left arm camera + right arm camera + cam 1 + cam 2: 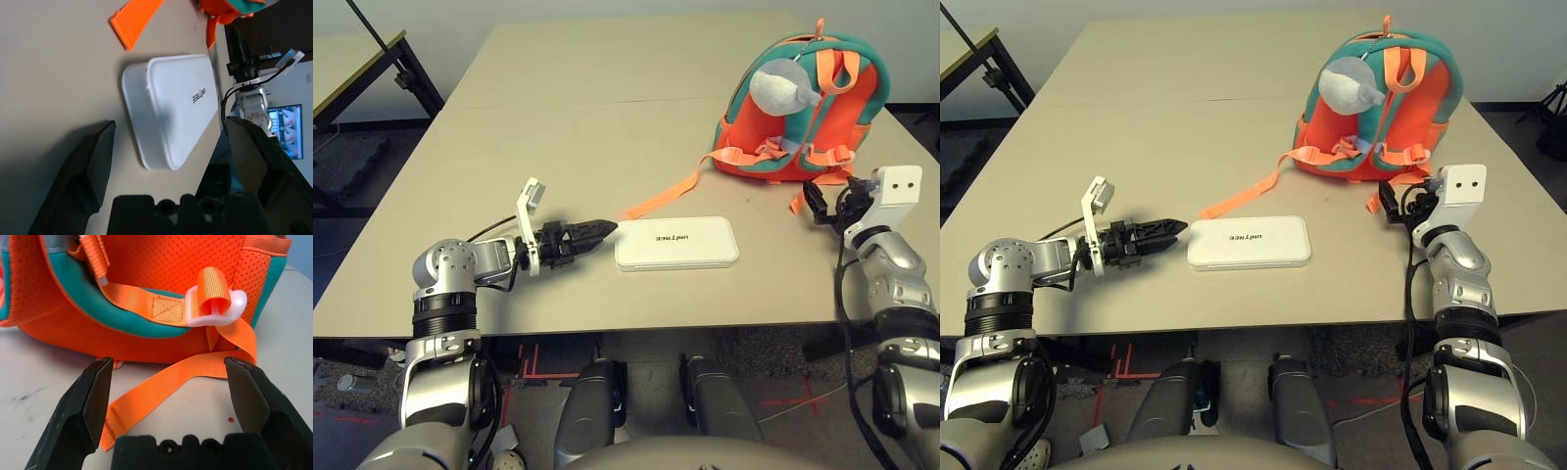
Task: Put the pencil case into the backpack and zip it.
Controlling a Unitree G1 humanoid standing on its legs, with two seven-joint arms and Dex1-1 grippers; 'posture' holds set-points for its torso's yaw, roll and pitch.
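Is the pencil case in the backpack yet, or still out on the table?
Still out. The pencil case lies flat on the table, apart from the backpack.

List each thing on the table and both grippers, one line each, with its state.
Pencil case: flat on the table, closed, outside the backpack, not held.
Backpack: standing upright, straps facing me, one loose strap trailing toward the case; zip not visible.
Plush toy: resting on the backpack.
Left gripper: open, empty, pointed at the case's end.
Right gripper: open, empty, at the backpack's lower edge.
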